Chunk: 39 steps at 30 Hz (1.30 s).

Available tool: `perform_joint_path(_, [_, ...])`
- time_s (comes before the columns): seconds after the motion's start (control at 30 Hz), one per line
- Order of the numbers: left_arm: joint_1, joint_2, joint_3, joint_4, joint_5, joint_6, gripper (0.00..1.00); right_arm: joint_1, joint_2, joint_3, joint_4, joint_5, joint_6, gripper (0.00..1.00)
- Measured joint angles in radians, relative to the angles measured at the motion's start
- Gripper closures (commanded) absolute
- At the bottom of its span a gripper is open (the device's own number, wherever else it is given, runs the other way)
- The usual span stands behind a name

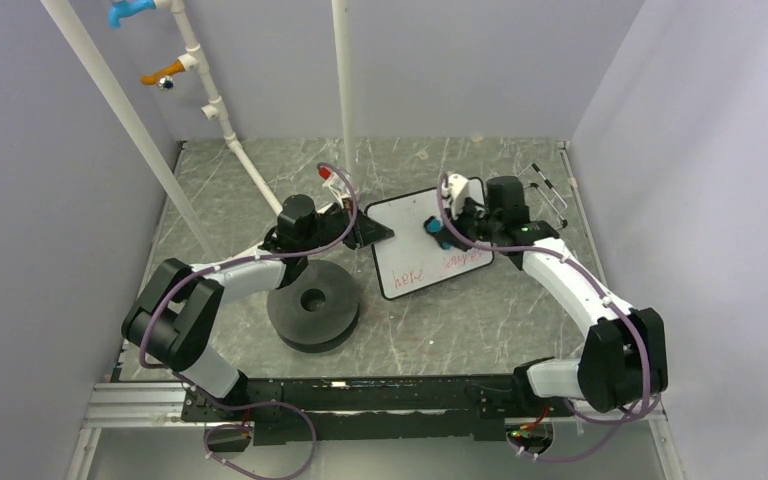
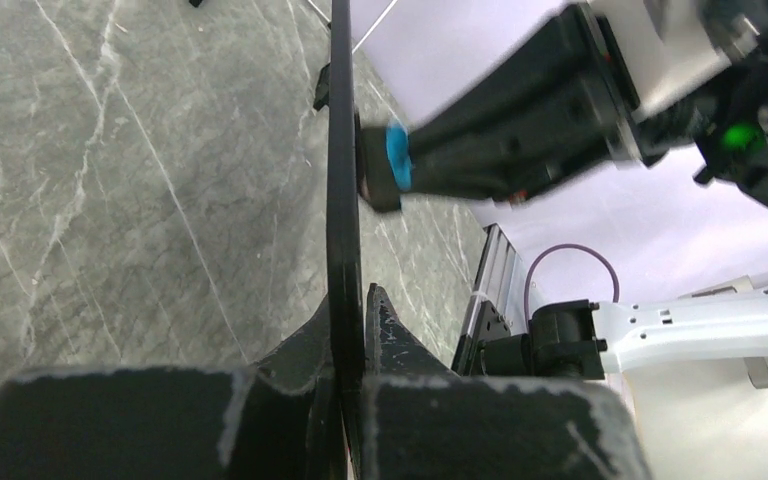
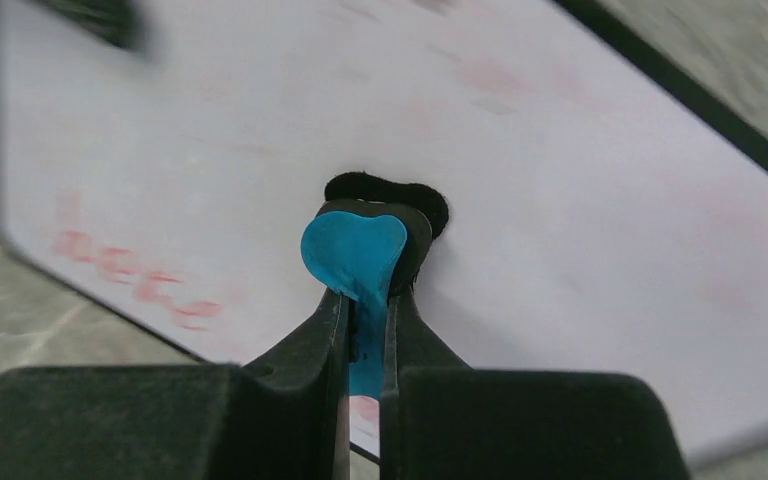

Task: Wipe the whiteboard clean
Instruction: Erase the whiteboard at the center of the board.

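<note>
At the middle of the desk (image 1: 430, 335), near a black disc (image 1: 313, 305), is the whiteboard (image 1: 427, 243), with red writing (image 1: 440, 266) along its near edge. Left jaws are clamped on its left edge. Right jaws are clamped on a blue eraser (image 1: 432, 228) pressed against the white face.

White whiteboard (image 1: 410, 245), red handwriting (image 1: 412, 273); blue eraser (image 3: 353, 252)

In the top view the whiteboard (image 1: 425, 243) sits at the centre of the frame, above the surface (image 1: 460, 330). The left tool (image 1: 384, 232) clamps the board's left edge. The right tool (image 1: 440, 235), reaching in from the right, presses an eraser (image 1: 430, 227) against the board's upper middle. Handwriting (image 1: 415, 272) runs along the board's lower edge. A disc (image 1: 313, 303) lies on the surface just beside the board, to its lower left.
</note>
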Motion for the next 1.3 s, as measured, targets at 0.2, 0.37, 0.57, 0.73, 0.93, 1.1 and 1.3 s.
perform_joint_path(0.2, [0.003,-0.003,-0.005,0.02,-0.015,-0.016,1.0,0.14,-0.006,-0.001,-0.003,-0.077,0.011,1.0])
perform_joint_path(0.37, [0.003,-0.031,-0.044,0.047,-0.02,-0.023,1.0,0.023,-0.016,-0.001,0.031,-0.004,0.09,1.0])
perform_joint_path(0.57, [0.002,-0.042,-0.076,0.084,-0.01,-0.051,1.0,-0.128,-0.013,-0.001,0.09,0.134,0.152,1.0])
perform_joint_path(0.73, [0.003,-0.041,-0.078,0.098,-0.012,-0.073,1.0,-0.075,-0.013,0.001,0.101,0.138,0.15,1.0])
perform_joint_path(0.93, [0.003,-0.02,-0.078,0.11,-0.009,-0.08,1.0,0.202,0.011,0.084,0.054,0.072,0.134,1.0])
perform_joint_path(1.1, [-0.005,-0.02,-0.077,0.097,-0.033,-0.068,1.0,0.203,0.049,0.123,0.066,0.142,0.193,1.0])
perform_joint_path(1.3, [-0.024,-0.025,-0.077,0.06,-0.035,-0.044,1.0,0.024,0.053,0.122,0.073,0.285,0.268,1.0])
